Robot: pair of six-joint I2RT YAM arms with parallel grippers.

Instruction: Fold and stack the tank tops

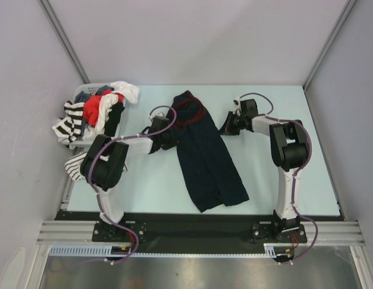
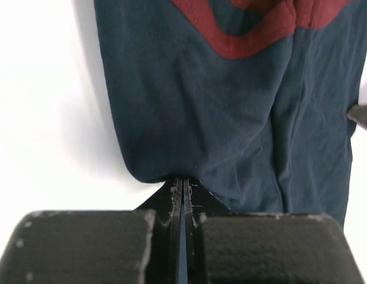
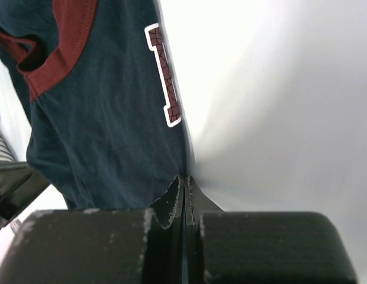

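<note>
The dark navy tank top (image 1: 204,162) with maroon trim lies lengthwise in the middle of the table, neck end far. My left gripper (image 1: 168,139) is shut on its left edge; in the left wrist view the cloth (image 2: 219,118) bunches at the closed tips (image 2: 182,180). My right gripper (image 1: 224,127) is shut at its right edge; in the right wrist view the cloth (image 3: 112,130) runs down to the closed tips (image 3: 184,177), with part of a maroon numeral (image 3: 166,83) showing. A striped white top (image 1: 69,120) hangs over the basket at the far left.
A white basket (image 1: 84,90) at the far left holds a heap of clothes, among them red (image 1: 93,108) and white (image 1: 126,90) pieces. A striped cloth (image 1: 75,165) lies at the table's left edge under my left arm. Grey walls close in the table.
</note>
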